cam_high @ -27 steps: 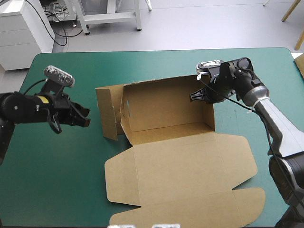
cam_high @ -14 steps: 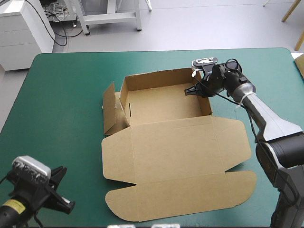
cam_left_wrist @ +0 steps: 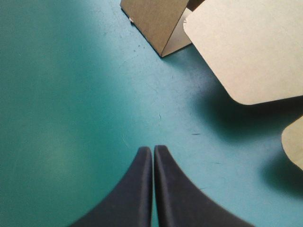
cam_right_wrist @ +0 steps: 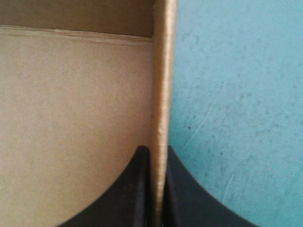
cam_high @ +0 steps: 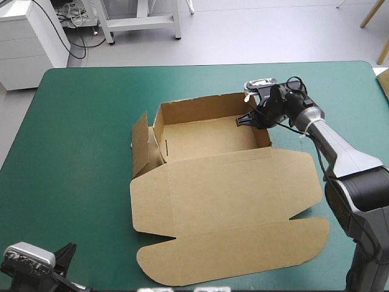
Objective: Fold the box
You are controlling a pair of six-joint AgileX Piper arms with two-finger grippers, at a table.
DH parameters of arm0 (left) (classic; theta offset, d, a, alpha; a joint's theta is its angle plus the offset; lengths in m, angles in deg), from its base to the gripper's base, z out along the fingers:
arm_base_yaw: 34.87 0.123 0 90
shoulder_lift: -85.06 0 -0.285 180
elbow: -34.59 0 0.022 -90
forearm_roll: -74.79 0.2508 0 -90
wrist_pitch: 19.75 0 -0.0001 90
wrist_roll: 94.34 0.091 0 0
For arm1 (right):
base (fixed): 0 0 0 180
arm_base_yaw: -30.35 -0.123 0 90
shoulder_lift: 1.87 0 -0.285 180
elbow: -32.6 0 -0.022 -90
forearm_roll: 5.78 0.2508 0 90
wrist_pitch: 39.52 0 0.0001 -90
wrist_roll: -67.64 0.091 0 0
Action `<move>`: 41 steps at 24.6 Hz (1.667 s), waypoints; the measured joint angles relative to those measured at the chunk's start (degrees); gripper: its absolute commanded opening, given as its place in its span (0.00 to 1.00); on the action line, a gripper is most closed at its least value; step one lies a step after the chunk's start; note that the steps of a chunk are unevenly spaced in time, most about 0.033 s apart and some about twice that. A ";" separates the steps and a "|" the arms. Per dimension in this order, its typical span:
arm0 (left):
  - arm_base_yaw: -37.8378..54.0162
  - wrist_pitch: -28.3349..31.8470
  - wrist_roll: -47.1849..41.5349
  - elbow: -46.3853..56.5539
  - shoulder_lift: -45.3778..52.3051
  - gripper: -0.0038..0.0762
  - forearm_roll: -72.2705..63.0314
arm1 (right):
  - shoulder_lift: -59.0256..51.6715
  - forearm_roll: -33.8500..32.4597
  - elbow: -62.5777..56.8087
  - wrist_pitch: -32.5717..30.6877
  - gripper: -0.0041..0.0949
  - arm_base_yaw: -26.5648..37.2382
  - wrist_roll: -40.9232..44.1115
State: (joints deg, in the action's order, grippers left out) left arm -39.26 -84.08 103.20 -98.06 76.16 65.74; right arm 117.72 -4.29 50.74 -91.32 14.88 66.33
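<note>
The brown box (cam_high: 206, 135) lies as an open tray with raised walls, and its lid (cam_high: 231, 201) is flat toward the table's near edge. My right gripper (cam_high: 248, 118) is at the tray's right wall, near the far corner. It is shut on the box, with the wall's edge (cam_right_wrist: 161, 85) standing between its black fingers (cam_right_wrist: 139, 189). My left gripper (cam_left_wrist: 153, 152) is shut and empty over bare teal-green cover, well short of the box's loose left flap (cam_left_wrist: 156, 23) and the lid's rounded corner (cam_left_wrist: 246, 52). The left arm (cam_high: 33, 264) sits at the table's near left corner.
The loose side flap (cam_high: 141, 145) stands half upright beside the tray's left wall. The lid's front tuck flap (cam_high: 243, 255) reaches close to the table's near edge. Bare teal-green cover (cam_high: 73, 152) stretches along the left side.
My left arm pulled back from the box's left flap to the near left corner, and its fingers closed. The tilted tray settled flat and shifted. The right gripper kept its hold.
</note>
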 measured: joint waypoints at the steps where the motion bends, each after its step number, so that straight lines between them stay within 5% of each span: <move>1: 0.00 0.00 0.00 0.50 0.00 0.04 0.00 | 0.18 0.26 0.00 -1.14 0.24 0.00 -0.40; 6: 0.00 0.67 -0.25 1.41 0.06 0.04 0.15 | 2.11 1.57 8.15 -14.83 0.43 0.00 -1.41; 10: 0.00 0.67 -0.52 1.40 0.06 0.04 0.15 | -1.44 1.36 13.55 -15.89 0.57 -0.11 -1.72; 20: 0.00 0.61 -1.31 1.40 0.06 0.04 0.15 | -13.56 0.52 12.55 -17.25 0.57 -0.18 -2.16; 41: 0.00 0.61 -1.31 1.40 0.06 0.04 0.15 | 0.18 0.27 12.43 -16.87 0.57 -0.18 -1.28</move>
State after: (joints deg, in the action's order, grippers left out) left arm -39.26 -83.46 101.89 -96.66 76.22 65.89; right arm 117.90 -4.02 63.17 -108.18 14.70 65.05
